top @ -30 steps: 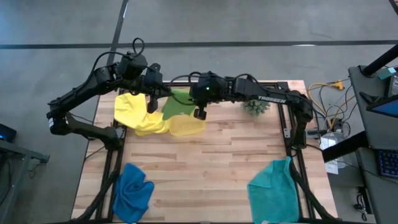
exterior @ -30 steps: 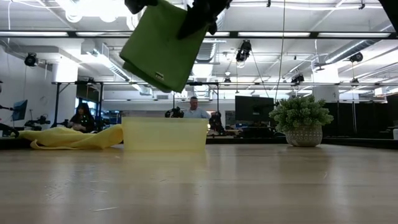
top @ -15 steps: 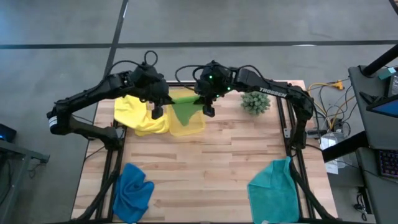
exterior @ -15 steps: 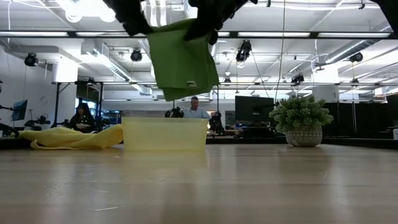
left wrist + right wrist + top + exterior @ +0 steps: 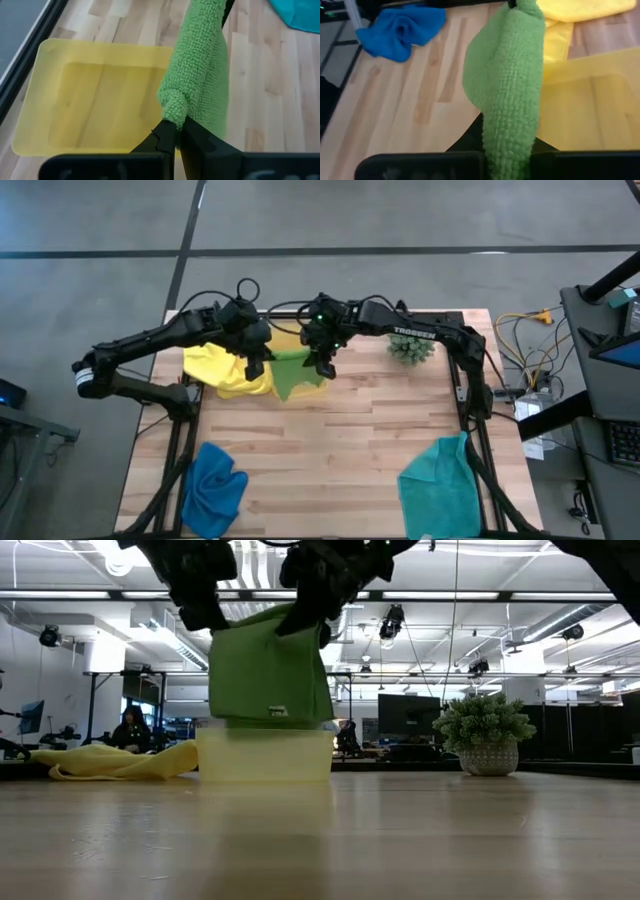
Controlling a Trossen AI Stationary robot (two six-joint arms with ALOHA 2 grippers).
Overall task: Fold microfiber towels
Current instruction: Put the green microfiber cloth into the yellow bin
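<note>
Over bin (image 5: 305,383): green towel (image 5: 291,367), edges pinched

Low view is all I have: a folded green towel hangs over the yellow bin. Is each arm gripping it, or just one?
Observer: Both. The left gripper is shut on one top corner of the lime green towel, and the right gripper is shut on the other.
Operator: Is the bin empty?
Observer: Yes, the left wrist view shows the yellow bin with nothing inside.
Operator: Where are the other towels?
Observer: The yellow towel lies crumpled beside the bin on the left arm's side. The blue towel and the teal towel lie unfolded at the near corners, out of your view.
</note>
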